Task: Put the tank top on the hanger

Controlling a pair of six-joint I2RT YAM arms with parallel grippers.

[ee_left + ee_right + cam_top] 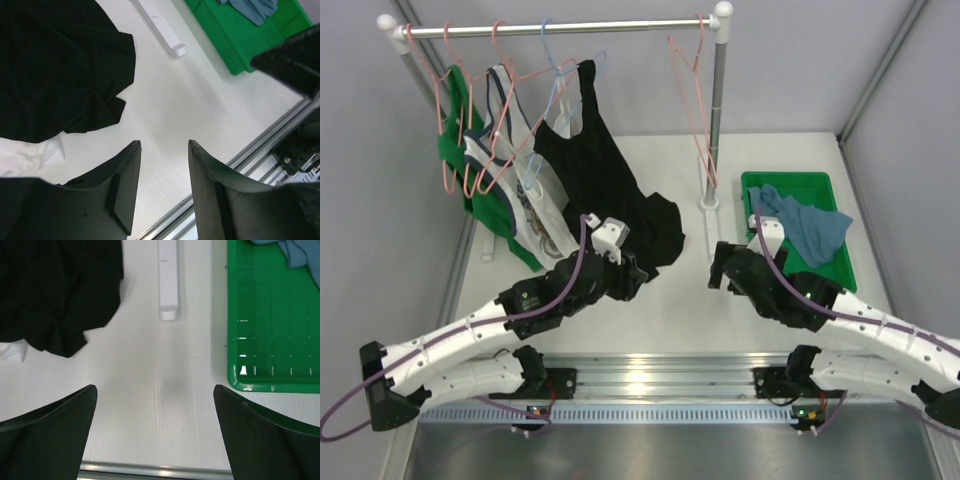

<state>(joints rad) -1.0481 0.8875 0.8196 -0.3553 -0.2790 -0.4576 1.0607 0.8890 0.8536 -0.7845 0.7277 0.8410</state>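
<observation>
The dusty blue tank top [810, 228] lies crumpled in the green tray [815, 182] at the right; its edge shows in the left wrist view [250, 7] and the right wrist view [300, 252]. An empty pink wire hanger [692, 100] hangs on the rail beside the right post. My left gripper [638, 275] [164, 142] hovers open over bare table, by the hem of the black top, with nothing between its fingers. My right gripper [720, 265] [155, 387] stands wide open and holds nothing, well above the table just left of the tray [260, 330].
A black top [610, 180] [60, 65] [50, 285] hangs from the rail [560, 28] and drapes onto the table. Green [455, 150] and white [520, 190] tops hang at the left among pink and light blue hangers. The rack's white foot [168, 280] [160, 25] lies between black top and tray.
</observation>
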